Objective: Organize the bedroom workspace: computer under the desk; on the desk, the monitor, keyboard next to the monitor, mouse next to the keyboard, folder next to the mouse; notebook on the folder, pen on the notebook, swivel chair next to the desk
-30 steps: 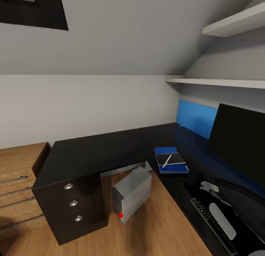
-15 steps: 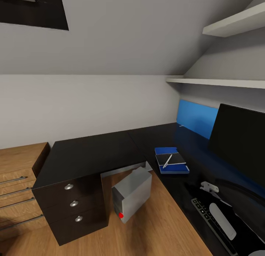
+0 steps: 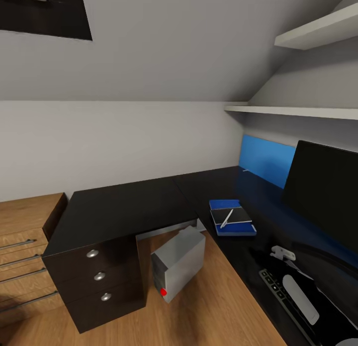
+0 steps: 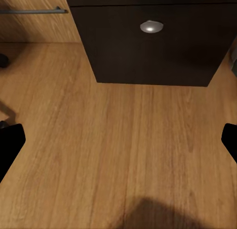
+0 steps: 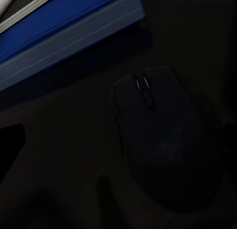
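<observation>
The head view shows the long black L-shaped table with three drawers and round silver knobs. The boxy silver-grey computer with its round red button stands on the wooden floor in the opening under the table. On the table top lies the flat bright blue folder. The small dark grey notebook rests on it, and the thin white pen lies on the notebook. The wide black monitor stands on the table nearby, with the slim black keyboard in front of it.

The left wrist view looks down at the floor and the bottom drawer. The left end effector is released, with nothing between its dark tips.

The right wrist view shows the small black mouse on the table, just beside the folder's pale edge. I cannot tell if the right end effector is released or clenched.

The stack looks finished. I think the swivel chair step is left, so the robot needs to find the chair and push it to the table.
</observation>
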{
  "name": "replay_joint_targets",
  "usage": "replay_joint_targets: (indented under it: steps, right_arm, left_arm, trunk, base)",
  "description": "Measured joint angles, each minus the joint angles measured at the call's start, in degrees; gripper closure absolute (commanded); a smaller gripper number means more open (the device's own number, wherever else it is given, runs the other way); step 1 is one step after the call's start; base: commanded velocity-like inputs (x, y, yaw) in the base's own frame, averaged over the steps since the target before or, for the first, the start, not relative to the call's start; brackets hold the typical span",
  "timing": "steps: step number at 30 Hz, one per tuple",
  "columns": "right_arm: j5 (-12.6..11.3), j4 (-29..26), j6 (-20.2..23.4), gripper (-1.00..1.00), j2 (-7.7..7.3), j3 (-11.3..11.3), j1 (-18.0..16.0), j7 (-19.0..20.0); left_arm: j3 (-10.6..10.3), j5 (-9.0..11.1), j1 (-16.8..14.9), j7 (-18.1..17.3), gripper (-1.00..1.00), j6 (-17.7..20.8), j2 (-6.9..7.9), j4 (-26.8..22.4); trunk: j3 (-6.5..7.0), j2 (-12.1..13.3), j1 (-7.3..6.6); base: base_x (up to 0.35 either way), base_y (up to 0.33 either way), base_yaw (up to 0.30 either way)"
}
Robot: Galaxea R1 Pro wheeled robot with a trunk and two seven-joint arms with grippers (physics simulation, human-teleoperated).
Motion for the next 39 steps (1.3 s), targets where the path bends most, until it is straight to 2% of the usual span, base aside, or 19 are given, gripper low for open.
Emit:
replay_joint_targets:
  steps: [36,39]
  right_arm:
    - [0.08,-0.14,0.00,-1.00,0.00,-0.06,0.01,-0.06]
    - [0.08,-0.22,-0.02,-1.00,0.00,-0.11,0.01,-0.06]
  left_arm:
    - [-0.01,0.00,0.00,0.06,-1.00,0.02,0.00,0.03]
    - [-0.01,-0.02,0.00,0.01,-1.00,0.02,0.00,0.01]
  trunk:
    - [0.00,0.00,0.01]
    - [0.53,1.19,-0.65]
  base:
    - [0.017,0.011,0.000]
    - [0.000,0.000,0.000]
